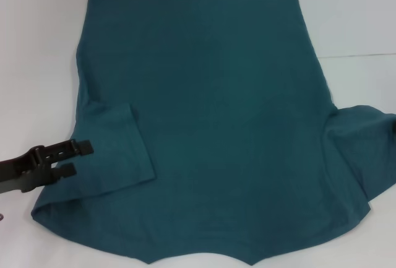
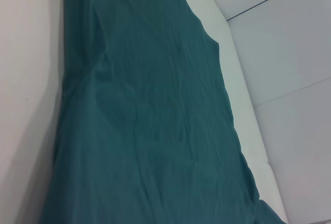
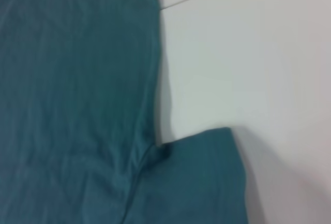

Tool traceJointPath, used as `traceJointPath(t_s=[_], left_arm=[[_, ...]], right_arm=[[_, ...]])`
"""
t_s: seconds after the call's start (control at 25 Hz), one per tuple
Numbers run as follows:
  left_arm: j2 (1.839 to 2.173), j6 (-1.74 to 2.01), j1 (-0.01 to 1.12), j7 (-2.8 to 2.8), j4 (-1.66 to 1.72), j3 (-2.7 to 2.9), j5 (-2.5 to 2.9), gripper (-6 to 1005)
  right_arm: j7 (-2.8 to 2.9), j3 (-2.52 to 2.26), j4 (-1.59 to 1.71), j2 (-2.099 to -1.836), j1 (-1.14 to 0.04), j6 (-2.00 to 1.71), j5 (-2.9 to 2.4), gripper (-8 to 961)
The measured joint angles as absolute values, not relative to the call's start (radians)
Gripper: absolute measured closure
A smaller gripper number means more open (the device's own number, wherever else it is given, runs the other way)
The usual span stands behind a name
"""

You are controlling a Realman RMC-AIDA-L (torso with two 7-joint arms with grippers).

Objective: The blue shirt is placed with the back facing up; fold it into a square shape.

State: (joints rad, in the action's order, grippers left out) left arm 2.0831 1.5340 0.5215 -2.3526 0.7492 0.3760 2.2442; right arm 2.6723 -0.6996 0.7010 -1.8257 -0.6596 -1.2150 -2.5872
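blue shirt (image 1: 216, 125) lies flat on the white table (image 1: 37, 45), plain back up, hem at the far edge, shoulders and neckline toward the robot. shirt's left sleeve (image 1: 114, 150) is folded inward and lies on top of the body; right sleeve (image 1: 362, 150) is held up off the table by the right hand at the right edge of the head view

left hand (image 1: 69, 158) comes in from the left at the outer edge of the folded sleeve, fingers pointing toward the shirt, released: two fingers apart with a gap between them, no cloth in between. can't tell whether the fingertips touch the fabric

right hand isn't visible in any view. right wrist view shows the shirt's side edge, the armpit seam and the lifted sleeve (image 3: 196, 177) over bare table (image 3: 258, 53). left wrist view looks along the shirt (image 2: 155, 120), lightly wrinkled, table (image 2: 289, 53) on both sides
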Motion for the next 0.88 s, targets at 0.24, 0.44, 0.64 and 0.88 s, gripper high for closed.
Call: traceJointPath(t_s=[0.24, 0.44, 0.64, 0.88], left_arm=[[2.083, 1.533, 0.519, -2.353, 0.751, 0.375, 2.244, 115], [2.083, 1.530, 0.517, -2.353, 0.752, 0.374, 2.244, 119], [2.083, 1.527, 0.518, -2.353, 0.752, 0.374, 2.244, 124], [2.083, 1.524, 0.520, -2.353, 0.752, 0.373, 2.244, 129]], right_arm=[[2.664, -0.697, 0.707, -1.825, -0.682, -1.270, -2.580, 918], [2.654, -0.697, 0.750, -1.834, -0.708, -1.346, -2.574, 918], [2.654, -0.701, 0.777, -1.835, -0.743, -1.390, -2.571, 919], [2.650, -0.723, 0.744, -1.852, -0.805, -1.393, -2.582, 919]])
